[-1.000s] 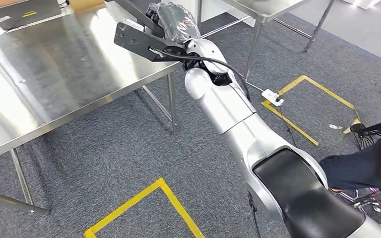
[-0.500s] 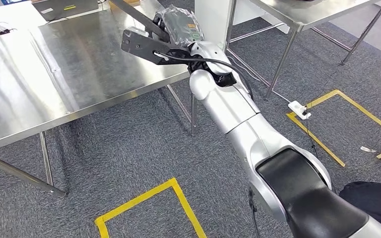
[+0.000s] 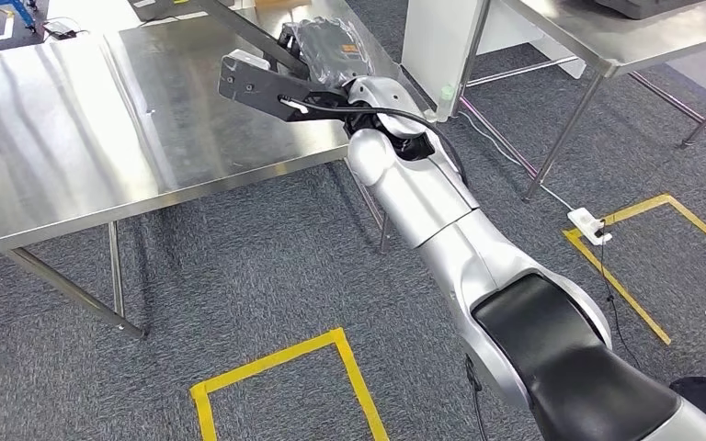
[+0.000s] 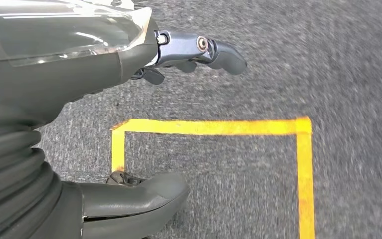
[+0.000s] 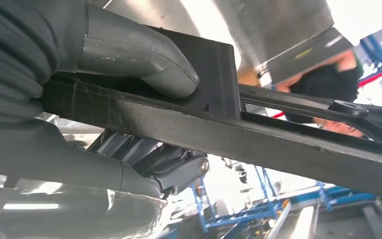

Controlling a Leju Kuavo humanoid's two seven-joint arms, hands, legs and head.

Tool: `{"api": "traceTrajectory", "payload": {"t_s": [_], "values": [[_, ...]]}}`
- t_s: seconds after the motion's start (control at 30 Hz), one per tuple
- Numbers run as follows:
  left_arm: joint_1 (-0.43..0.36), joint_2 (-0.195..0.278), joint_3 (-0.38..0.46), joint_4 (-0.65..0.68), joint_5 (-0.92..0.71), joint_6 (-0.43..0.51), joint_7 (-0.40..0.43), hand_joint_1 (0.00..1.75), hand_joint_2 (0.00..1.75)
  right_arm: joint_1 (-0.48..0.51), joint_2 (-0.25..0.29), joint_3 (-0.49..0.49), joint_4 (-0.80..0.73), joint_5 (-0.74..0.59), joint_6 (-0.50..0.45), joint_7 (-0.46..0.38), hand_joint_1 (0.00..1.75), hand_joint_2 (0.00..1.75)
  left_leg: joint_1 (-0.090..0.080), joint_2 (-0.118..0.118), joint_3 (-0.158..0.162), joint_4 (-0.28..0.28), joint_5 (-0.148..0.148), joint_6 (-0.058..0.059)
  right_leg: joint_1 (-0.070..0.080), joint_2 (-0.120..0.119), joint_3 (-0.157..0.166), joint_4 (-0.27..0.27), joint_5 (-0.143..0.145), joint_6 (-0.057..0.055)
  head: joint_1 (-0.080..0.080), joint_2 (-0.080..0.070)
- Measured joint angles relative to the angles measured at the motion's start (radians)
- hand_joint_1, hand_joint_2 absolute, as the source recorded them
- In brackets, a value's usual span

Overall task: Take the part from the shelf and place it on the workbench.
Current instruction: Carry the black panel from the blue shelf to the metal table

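1. Right hand (image 5: 94, 99): fingers (image 5: 139, 64) clamped on long black metal bracket part (image 5: 258, 139), carried above the steel worktop (image 3: 101, 138).
2. Left hand (image 4: 129, 59) hangs over carpet, fingers apart, holding nothing.
3. Pick-up done; setting down remains.

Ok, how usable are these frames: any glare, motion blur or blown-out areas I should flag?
Head view: sharp, though the steel workbench shows bright glare patches. Left wrist view: carpet smeared by motion blur toward the edges, with the left hand and yellow tape outline fairly crisp. Right wrist view: background blown out white, but the black part and the right hand gripping it are readable.
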Motion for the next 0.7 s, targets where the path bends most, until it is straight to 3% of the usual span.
{"api": "traceTrajectory", "payload": {"t_s": [0.07, 0.13, 0.2, 0.23, 0.27, 0.33, 0.4, 0.47, 0.5, 0.57, 0.63, 0.7], "values": [[-0.001, -0.002, 0.0, 0.0, 0.0, 0.0, 0.0, 0.0, 1.75, -0.002, -0.004, -0.001, 0.0, 0.0, 0.001, 0.0, 1.75, 1.75, 0.006, -0.018, 0.006, -0.01, 0.008, 0.013, -0.002, 0.037, -0.027, 0.059, -0.031, 0.001, 0.001, 0.0], [-0.003, -0.003, 0.0, 0.0, 0.0, 0.0, 0.0, 0.0, 1.75, -0.002, -0.011, -0.001, 0.001, 0.0, 0.001, 0.0, 1.75, 1.75, 0.007, -0.039, 0.006, -0.011, 0.009, 0.019, -0.007, 0.073, -0.09, 0.191, -0.084, -0.004, 0.001, 0.0], [-0.003, -0.004, 0.0, 0.0, -0.001, 0.0, 0.0, 0.0, 1.75, 0.002, -0.018, -0.002, 0.003, 0.001, 0.001, 0.0, 1.75, 1.75, 0.007, -0.065, 0.006, -0.01, 0.009, 0.02, -0.01, 0.08, -0.14, 0.285, -0.109, 0.002, 0.001, 0.0], [-0.002, -0.005, 0.0, 0.0, -0.001, 0.0, 0.001, 0.0, 1.75, 0.003, -0.02, -0.002, 0.003, 0.001, 0.001, 0.0, 1.75, 1.75, 0.008, -0.078, 0.006, -0.01, 0.009, 0.02, -0.01, 0.081, -0.14, 0.277, -0.099, 0.01, 0.001, 0.0], [-0.002, -0.006, 0.0, 0.0, -0.002, 0.0, 0.002, 0.0, 1.75, 0.003, -0.022, -0.002, 0.004, 0.002, 0.001, -0.001, 1.75, 1.75, 0.008, -0.09, 0.006, -0.009, 0.009, 0.019, -0.012, 0.084, -0.12, 0.229, -0.074, 0.019, 0.001, 0.0], [-0.003, -0.007, 0.0, 0.0, -0.002, 0.0, 0.004, 0.0, 1.75, -0.001, -0.025, -0.003, 0.004, 0.004, 0.001, -0.003, 1.75, 1.75, 0.007, -0.112, 0.005, -0.004, 0.007, 0.013, -0.018, 0.11, -0.054, 0.084, -0.014, 0.032, 0.001, 0.0], [-0.004, -0.006, 0.0, 0.0, -0.003, 0.0, 0.006, 0.0, 1.75, -0.005, -0.026, -0.003, 0.007, 0.004, 0.0, -0.007, 1.75, 1.75, 0.005, -0.129, 0.0, 0.001, 0.006, 0.004, -0.022, 0.126, -0.018, 0.007, 0.015, 0.029, 0.0, 0.0], [-0.003, -0.006, 0.0, 0.0, -0.003, 0.001, 0.008, 0.0, 1.75, -0.007, -0.025, -0.004, 0.011, 0.007, -0.002, -0.013, 1.75, 1.75, 0.007, -0.14, -0.004, -0.001, 0.008, -0.008, -0.02, 0.114, -0.015, 0.001, 0.019, 0.015, 0.0, 0.0], [-0.002, -0.005, 0.0, 0.0, -0.003, 0.001, 0.009, 0.0, 1.75, -0.008, -0.024, -0.004, 0.013, 0.009, -0.004, -0.019, 1.75, 1.75, 0.009, -0.134, -0.007, 0.001, 0.006, -0.014, -0.021, 0.108, -0.014, -0.001, 0.021, 0.008, 0.0, 0.0], [-0.003, -0.003, 0.0, 0.0, -0.003, 0.002, 0.011, 0.0, 1.75, -0.013, -0.022, -0.004, 0.015, 0.013, -0.014, -0.036, 1.75, 1.75, 0.009, -0.093, -0.029, 0.045, -0.023, -0.024, -0.027, 0.098, -0.01, -0.006, 0.024, -0.008, -0.002, 0.0], [-0.007, -0.003, 0.0, 0.0, -0.002, 0.003, 0.013, 0.0, 1.75, -0.018, -0.02, -0.004, 0.019, 0.013, -0.023, -0.049, 1.75, 1.75, 0.012, -0.05, -0.087, 0.166, -0.082, -0.032, -0.025, 0.088, -0.008, -0.007, 0.023, -0.018, -0.005, 0.0], [-0.009, -0.003, 0.0, 0.0, -0.002, 0.002, 0.014, 0.0, 1.75, -0.018, -0.021, -0.004, 0.025, 0.013, -0.025, -0.053, 1.75, 1.75, 0.017, -0.037, -0.142, 0.274, -0.116, -0.039, -0.023, 0.078, -0.007, -0.007, 0.021, -0.021, -0.005, 0.0]]}}
